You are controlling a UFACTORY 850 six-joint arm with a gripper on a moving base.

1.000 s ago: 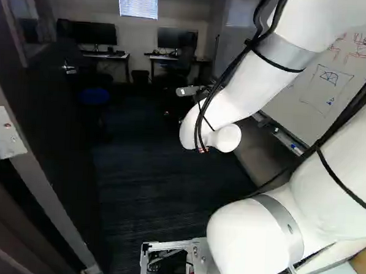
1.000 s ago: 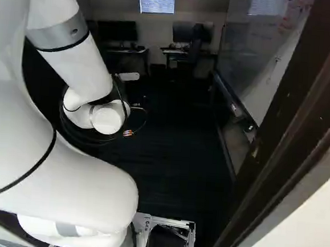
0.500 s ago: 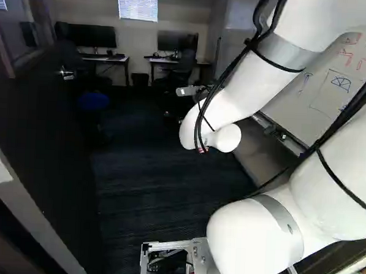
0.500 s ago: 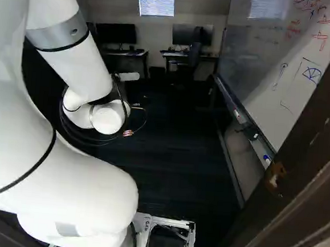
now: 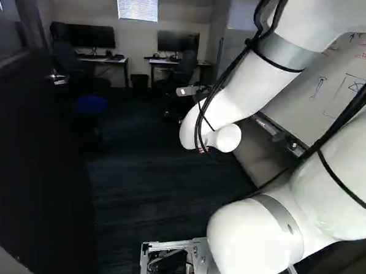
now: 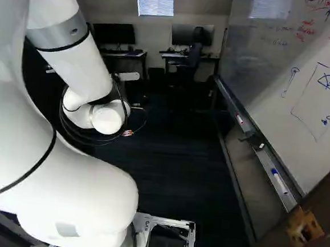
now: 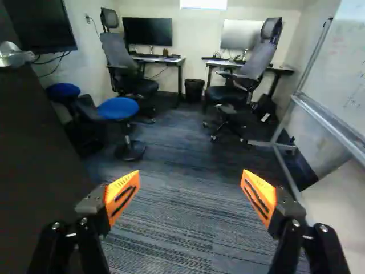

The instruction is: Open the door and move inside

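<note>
The dark door (image 5: 35, 147) stands open along the left side of the left base view, its metal handle (image 5: 58, 79) near the far edge. In the wrist view the door (image 7: 34, 142) and its handle (image 7: 14, 56) are beside the gripper (image 7: 190, 188), with no contact visible. The orange-padded fingers are wide apart with nothing between them. Both base views hide the fingers behind the arm's end. At the lower right of the right base view, the brown door frame (image 6: 324, 205) bears a worn metal plate (image 6: 304, 227).
A whiteboard (image 6: 272, 74) with a marker tray lines the right side. Ahead are two desks with monitors (image 7: 147, 32), office chairs (image 7: 251, 63), a blue stool (image 7: 118, 108) beyond the door and a black bin (image 7: 194, 90). Dark carpet (image 7: 182, 228) lies below the gripper.
The base has moved forward and turned slightly: the door's hinge plate has left the left base view, and more whiteboard shows in the right one. The arm holds its pose against its lowest joint.
</note>
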